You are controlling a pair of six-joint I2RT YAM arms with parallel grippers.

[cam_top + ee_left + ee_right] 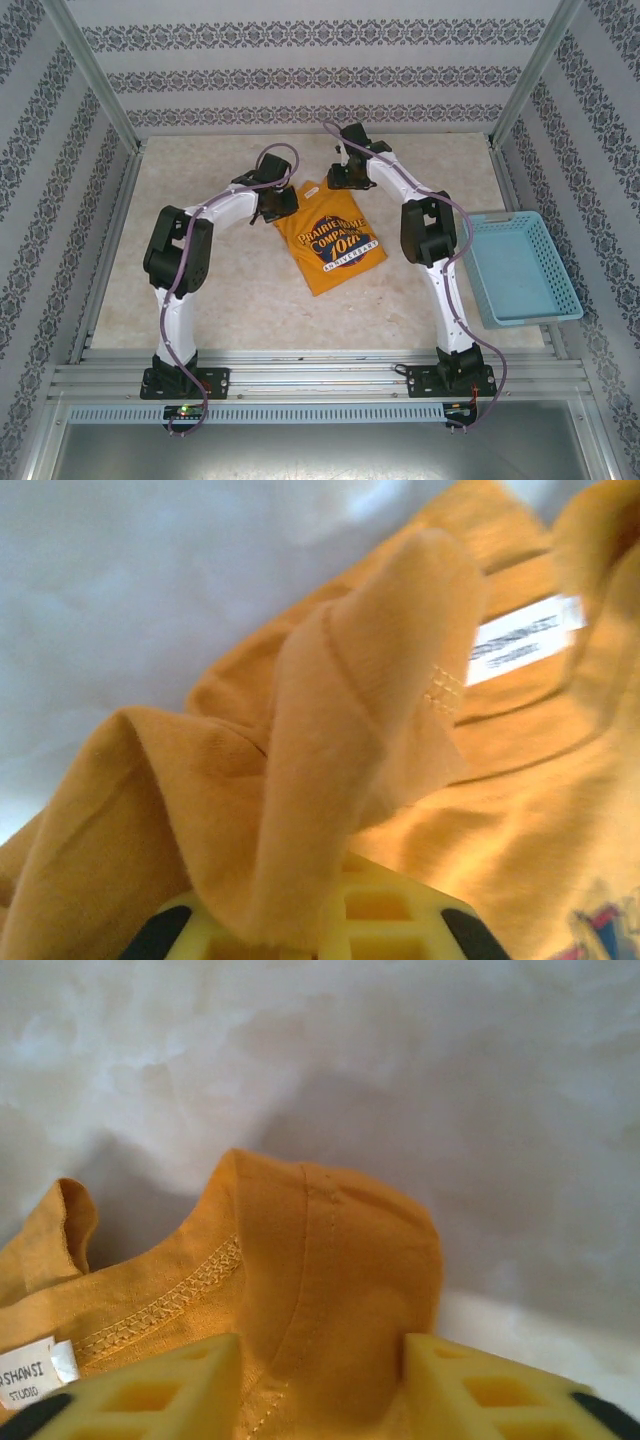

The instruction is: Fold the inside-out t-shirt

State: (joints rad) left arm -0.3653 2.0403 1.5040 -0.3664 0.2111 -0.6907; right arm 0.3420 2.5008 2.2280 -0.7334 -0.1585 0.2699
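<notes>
Top external view: grasping step at the t-shirt collar end, left hand clenched on cloth, right hand grip indeterminate; next move requires an even lift.

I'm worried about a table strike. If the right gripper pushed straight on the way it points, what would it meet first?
The t-shirt: its raised fold sits between the fingers of the right gripper; the table likely lies beyond.

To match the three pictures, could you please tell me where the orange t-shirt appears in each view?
Top external: t-shirt at centre, left of the blue basket.
Left wrist: centre and right, fold in the left tool.
Right wrist: lower left, bunched inside the right tool.
Shared landmark: white neck label.
</notes>
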